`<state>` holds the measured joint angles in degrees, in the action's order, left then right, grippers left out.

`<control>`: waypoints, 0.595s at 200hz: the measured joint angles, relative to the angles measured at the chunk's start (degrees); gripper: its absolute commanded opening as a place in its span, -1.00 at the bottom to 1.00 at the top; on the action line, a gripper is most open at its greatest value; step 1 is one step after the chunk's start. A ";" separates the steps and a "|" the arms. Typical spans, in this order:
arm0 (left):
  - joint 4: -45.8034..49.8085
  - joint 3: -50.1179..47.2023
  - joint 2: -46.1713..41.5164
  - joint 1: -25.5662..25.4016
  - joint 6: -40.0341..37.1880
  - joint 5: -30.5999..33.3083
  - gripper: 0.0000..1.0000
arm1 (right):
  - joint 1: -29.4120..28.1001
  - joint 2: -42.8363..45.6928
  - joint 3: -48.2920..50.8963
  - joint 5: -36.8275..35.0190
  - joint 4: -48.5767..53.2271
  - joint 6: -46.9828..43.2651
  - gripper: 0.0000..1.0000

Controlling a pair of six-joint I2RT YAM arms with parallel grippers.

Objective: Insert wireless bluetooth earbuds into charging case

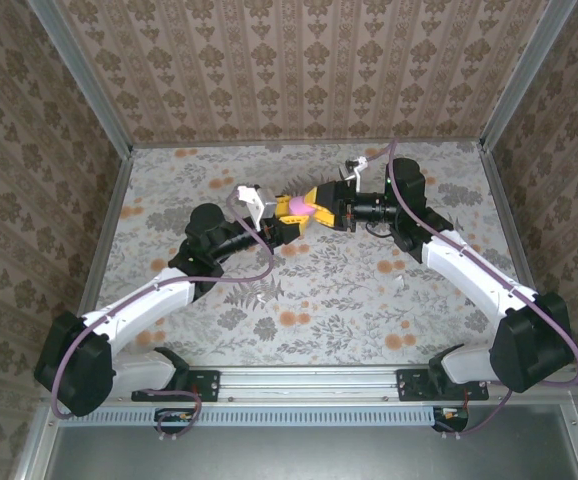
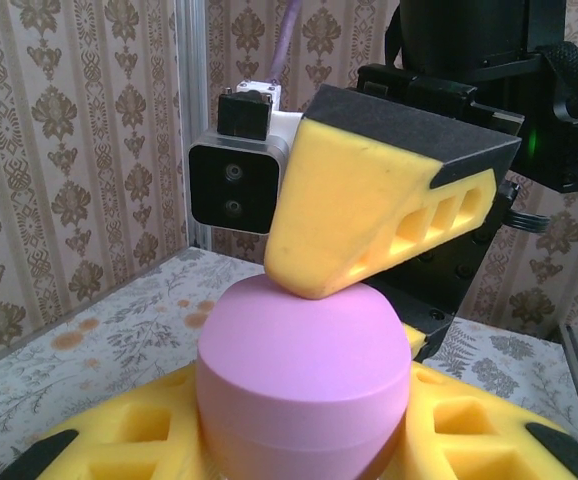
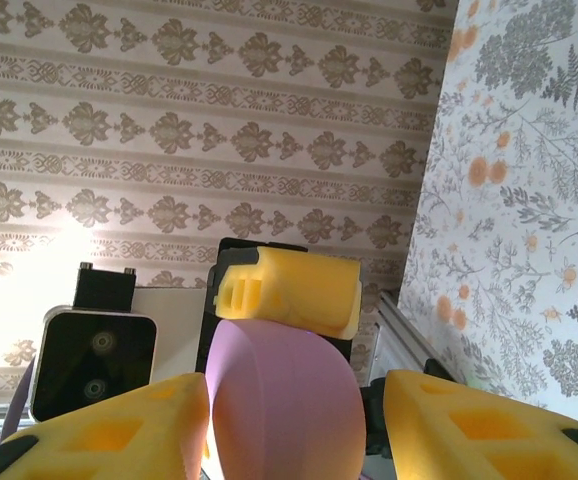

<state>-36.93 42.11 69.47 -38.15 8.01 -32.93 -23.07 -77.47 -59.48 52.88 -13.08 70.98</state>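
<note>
The charging case, a rounded pink shell with its lid down, is held above the middle of the table. My left gripper is shut on it, and in the left wrist view its yellow fingers flank the case. My right gripper meets it from the right. One right finger rests on the lid's top. In the right wrist view the case sits between the right gripper's jaws, touching the left finger, with a gap to the other. The earbuds are hidden.
Floral table surface lies below, bounded by patterned walls and an aluminium frame. The two wrist cameras face each other closely. Both arms reach in from the near edge toward the table's back middle.
</note>
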 measured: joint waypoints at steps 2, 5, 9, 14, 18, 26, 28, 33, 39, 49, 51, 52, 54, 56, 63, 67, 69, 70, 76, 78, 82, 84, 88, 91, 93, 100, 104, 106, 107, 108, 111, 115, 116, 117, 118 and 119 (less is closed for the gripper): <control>0.00 0.00 0.02 0.00 -0.02 -0.02 -0.28 | -0.04 0.00 0.00 0.04 -0.07 0.07 0.01; 0.00 0.00 0.00 0.00 0.00 -0.02 -0.28 | -0.04 -0.02 0.00 0.15 -0.13 0.11 0.00; 0.00 0.00 0.00 0.00 -0.02 -0.02 -0.28 | -0.04 -0.04 0.00 0.28 -0.26 0.22 0.00; 0.00 0.00 0.00 0.00 0.00 -0.02 -0.28 | -0.09 -0.09 0.00 0.37 -0.37 0.31 -0.02; 0.00 0.00 0.00 0.00 0.00 -0.02 -0.28 | -0.09 -0.11 0.00 0.42 -0.48 0.39 -0.04; 0.00 0.00 0.00 0.00 -0.02 -0.04 -0.27 | -0.09 -0.15 0.00 0.55 -0.52 0.50 -0.08; 0.00 0.00 0.00 0.00 -0.02 -0.04 -0.27 | -0.09 -0.15 0.00 0.57 -0.50 0.70 -0.09; 0.02 0.00 0.02 0.00 -0.02 -0.04 -0.28 | -0.09 -0.15 0.00 0.63 -0.52 0.76 -0.12; 0.02 0.00 0.02 0.00 -0.02 -0.07 -0.28 | -0.09 -0.15 0.00 0.72 -0.63 0.87 -0.13; 0.07 0.00 0.02 0.00 -0.02 -0.07 -0.28 | -0.09 -0.15 0.00 0.79 -0.72 1.07 -0.14; 0.07 0.00 0.02 0.00 -0.02 -0.07 -0.28 | -0.09 -0.15 0.00 0.79 -0.74 1.07 -0.13; 0.07 0.00 0.02 0.00 -0.02 -0.07 -0.27 | -0.09 -0.15 0.00 0.79 -0.74 1.07 -0.13; 0.09 0.00 0.02 0.00 -0.02 -0.07 -0.28 | -0.09 -0.15 0.00 0.79 -0.74 1.07 -0.13; 0.09 0.00 0.02 0.00 -0.02 -0.07 -0.28 | -0.09 -0.15 0.00 0.79 -0.74 1.07 -0.13; 0.09 0.00 0.04 0.00 -0.04 -0.07 -0.27 | -0.09 -0.15 0.00 0.79 -0.74 1.09 -0.13; 0.11 0.00 0.04 0.00 -0.04 -0.07 -0.27 | -0.09 -0.15 0.00 0.79 -0.74 1.09 -0.13; 0.13 0.00 0.04 0.00 -0.04 -0.07 -0.27 | -0.09 -0.15 0.00 0.81 -0.74 1.09 -0.13; 0.15 0.00 0.04 0.00 -0.04 -0.07 -0.27 | -0.09 -0.15 0.00 0.79 -0.74 1.07 -0.13; 0.22 0.02 0.04 0.00 -0.07 -0.07 -0.27 | -0.09 -0.15 0.00 0.81 -0.74 1.07 -0.14; 0.24 0.00 0.04 0.00 -0.07 -0.07 -0.27 | -0.09 -0.15 0.00 0.81 -0.74 1.09 -0.13; 0.26 0.02 0.04 0.00 -0.09 -0.07 -0.27 | -0.09 -0.15 0.00 0.83 -0.74 1.09 -0.14; 0.28 0.02 0.04 -0.02 -0.09 -0.07 -0.27 | -0.09 -0.15 0.00 0.83 -0.74 1.09 -0.14; 0.33 0.02 0.04 0.00 -0.11 -0.07 -0.27 | -0.09 -0.15 0.00 0.85 -0.74 1.09 -0.16; 0.37 0.02 0.04 -0.02 -0.13 -0.07 -0.27 | -0.09 -0.15 0.00 0.90 -0.74 1.07 -0.18; 0.39 0.02 0.04 -0.02 -0.15 -0.07 -0.27 | -0.09 -0.15 0.00 0.92 -0.72 1.09 -0.18; 0.42 0.02 0.04 -0.02 -0.24 -0.07 -0.27 | -0.09 -0.15 0.00 0.98 -0.72 1.07 -0.24; 0.42 0.02 0.04 -0.02 -0.28 -0.07 -0.27 | -0.09 -0.15 0.00 0.98 -0.72 1.14 -0.29; 0.44 0.02 0.04 -0.02 -0.28 -0.09 -0.27 | -0.09 -0.15 0.00 0.98 -0.72 1.09 -0.31; 0.44 0.02 0.04 -0.02 -0.28 -0.07 -0.27 | -0.09 -0.15 0.00 0.98 -0.70 1.27 -0.32; 0.42 0.02 0.04 -0.02 -0.28 -0.09 -0.27 | -0.07 -0.15 0.00 0.98 -0.70 1.36 -0.33; 0.44 0.02 0.04 -0.02 -0.31 -0.13 -0.26 | -0.07 -0.15 0.00 0.98 -0.72 1.18 -0.35; 0.46 0.04 0.04 0.00 -0.46 -0.11 -0.26 | -0.07 -0.15 0.00 0.96 -0.70 1.44 -0.37; 0.46 0.04 0.04 0.00 -0.48 -0.11 -0.26 | -0.07 -0.15 0.00 0.96 -0.70 1.40 -0.37; 0.46 0.04 0.04 0.00 -0.48 -0.17 -0.25 | -0.04 -0.15 0.00 0.96 -0.72 1.27 -0.38; 0.48 0.04 0.04 0.00 -0.50 -0.20 -0.25 | -0.04 -0.15 0.00 0.96 -0.72 1.20 -0.38; 0.50 0.04 0.04 0.00 -0.52 -0.22 -0.24 | -0.02 -0.15 0.00 0.96 -0.70 1.20 -0.38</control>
<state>-36.42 42.15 69.52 -38.15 7.49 -33.15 -23.09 -77.62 -59.48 53.84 -13.78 72.18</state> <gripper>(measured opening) 0.370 0.341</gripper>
